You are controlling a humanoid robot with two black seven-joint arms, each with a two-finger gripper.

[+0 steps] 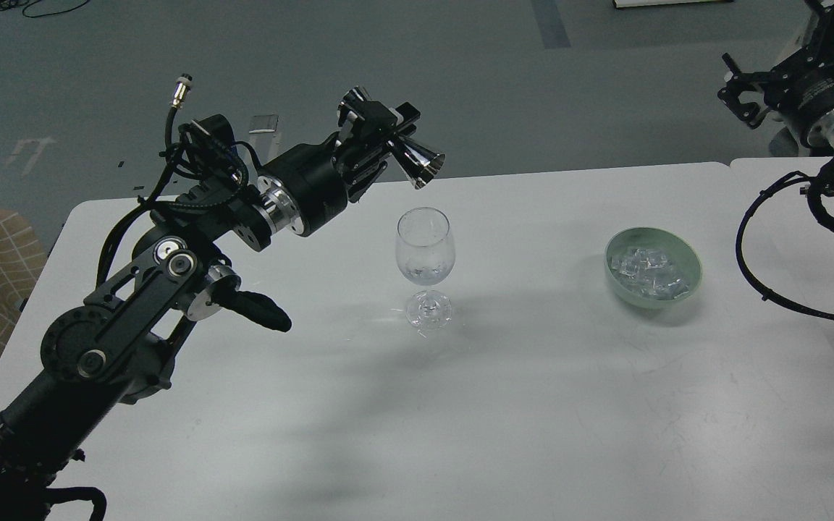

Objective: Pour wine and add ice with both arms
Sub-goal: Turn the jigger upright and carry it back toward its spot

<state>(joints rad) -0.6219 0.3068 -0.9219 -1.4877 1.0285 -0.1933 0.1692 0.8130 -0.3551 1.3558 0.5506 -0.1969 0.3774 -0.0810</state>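
Wine (pixel 424 273), a thin colourless pool, sits in the bottom of the stemmed glass (pixel 425 250) standing upright on the white table (pixel 460 405). Above and just left of the glass, your left gripper (pixel 377 148) pinches a shiny metal jigger (pixel 417 162), tipped on its side with the wide mouth aimed down toward the rim. No stream shows between jigger and glass, so the pour looks finished or nearly so, though that is a judgement.

Ice (pixel 650 271), a heap of clear cubes, lies in the pale green bowl (pixel 688 278) well to the right of the glass, untouched as far as you can see; no cube shows in the glass. Your right gripper (pixel 739 90) hangs far to the right of the glass and beyond the bowl, up off the table; it is seen dark and small, and its fingers are spread wide open.

Next, judged from this: right the jigger and carry it clear of the glass, then bring your right arm down over the bowl. Cubes are slick and small, so close squarely on one and release it low over the glass; a drop from height could tip so light a stem.
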